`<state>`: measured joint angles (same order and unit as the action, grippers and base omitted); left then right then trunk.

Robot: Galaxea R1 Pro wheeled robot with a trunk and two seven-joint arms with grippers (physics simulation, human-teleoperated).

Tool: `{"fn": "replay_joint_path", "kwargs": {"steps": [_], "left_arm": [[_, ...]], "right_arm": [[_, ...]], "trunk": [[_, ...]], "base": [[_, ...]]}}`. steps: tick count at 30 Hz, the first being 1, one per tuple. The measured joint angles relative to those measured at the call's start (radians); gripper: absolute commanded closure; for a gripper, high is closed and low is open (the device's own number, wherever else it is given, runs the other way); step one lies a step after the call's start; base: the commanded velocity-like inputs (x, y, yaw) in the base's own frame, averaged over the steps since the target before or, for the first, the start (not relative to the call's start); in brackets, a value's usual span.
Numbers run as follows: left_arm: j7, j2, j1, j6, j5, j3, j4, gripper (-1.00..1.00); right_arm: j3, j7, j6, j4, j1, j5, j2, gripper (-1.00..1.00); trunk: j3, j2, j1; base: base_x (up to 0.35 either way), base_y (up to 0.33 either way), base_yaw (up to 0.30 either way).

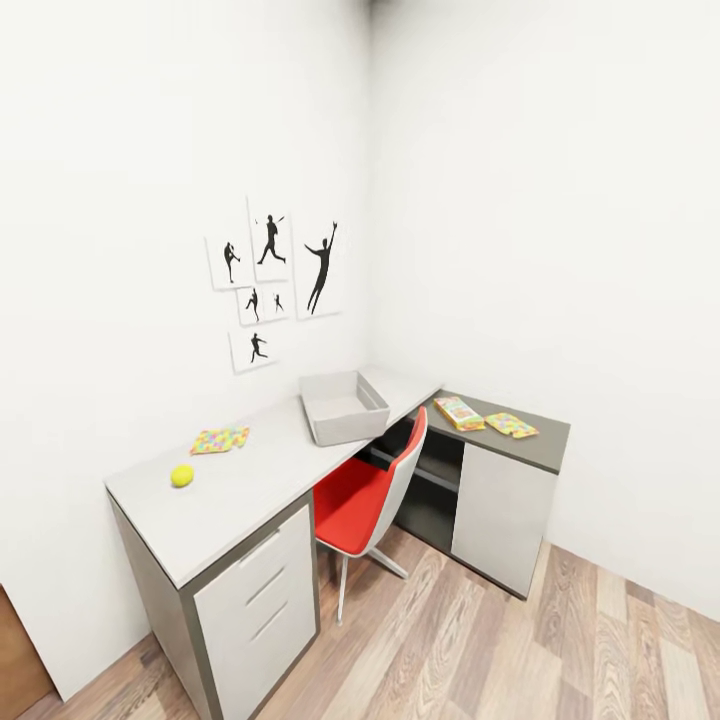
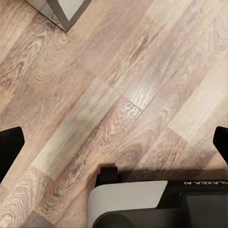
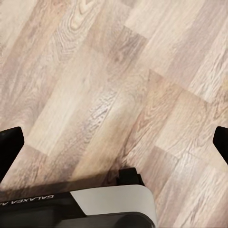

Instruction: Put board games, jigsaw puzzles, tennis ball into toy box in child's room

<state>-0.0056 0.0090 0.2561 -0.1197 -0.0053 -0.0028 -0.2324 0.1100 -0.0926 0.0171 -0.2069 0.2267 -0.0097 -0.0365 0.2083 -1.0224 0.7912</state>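
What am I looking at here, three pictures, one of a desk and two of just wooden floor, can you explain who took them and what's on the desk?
These are simulator renders from a wheeled robot with two arms. The head camera looks at an L-shaped table. On it sit an empty grey toy box, a tennis ball and a jigsaw puzzle. The lower dark section holds a board game and another puzzle. A red chair is tucked in. The other two pictures come from cameras near each arm's gripper, pointing down at the plank floor. The dark fingertips of the left gripper and right gripper stand wide apart, holding nothing.
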Motion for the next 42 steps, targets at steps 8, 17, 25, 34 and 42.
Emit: {"fn": "replay_joint_path", "kwargs": {"steps": [8,17,25,34,42], "left_arm": [[0.0,0.003,0.0,0.0,0.0,0.0,0.0,-1.0],[-0.001,0.006,0.0,0.0,0.0,-0.001,0.0,-1.0],[-0.001,0.009,0.0,0.0,0.0,0.001,0.0,-1.0],[-0.001,0.009,0.0,-0.001,0.0,0.006,0.0,-1.0],[-0.001,0.009,0.0,-0.003,0.0,0.008,0.0,-1.0]], "right_arm": [[0.003,0.001,0.007,-0.001,0.0,-0.001,-0.005,-1.0],[0.005,0.005,0.015,0.004,0.0,-0.001,0.0,-1.0],[0.005,0.005,0.015,0.004,0.0,-0.002,0.0,-1.0],[0.005,0.006,0.015,0.004,0.0,-0.002,0.001,-1.0],[0.005,0.007,0.015,0.004,0.0,-0.002,0.0,-1.0]], "trunk": [[-0.025,0.056,-0.031],[-0.053,0.119,-0.065],[-0.079,0.175,-0.096],[-0.107,0.238,-0.13],[-0.132,0.294,-0.161]], "base": [[0.0,0.0,-0.07],[0.0,0.0,-0.266],[0.0,0.0,-0.279],[0.0,0.0,-0.279],[0.0,0.0,-0.279]]}}
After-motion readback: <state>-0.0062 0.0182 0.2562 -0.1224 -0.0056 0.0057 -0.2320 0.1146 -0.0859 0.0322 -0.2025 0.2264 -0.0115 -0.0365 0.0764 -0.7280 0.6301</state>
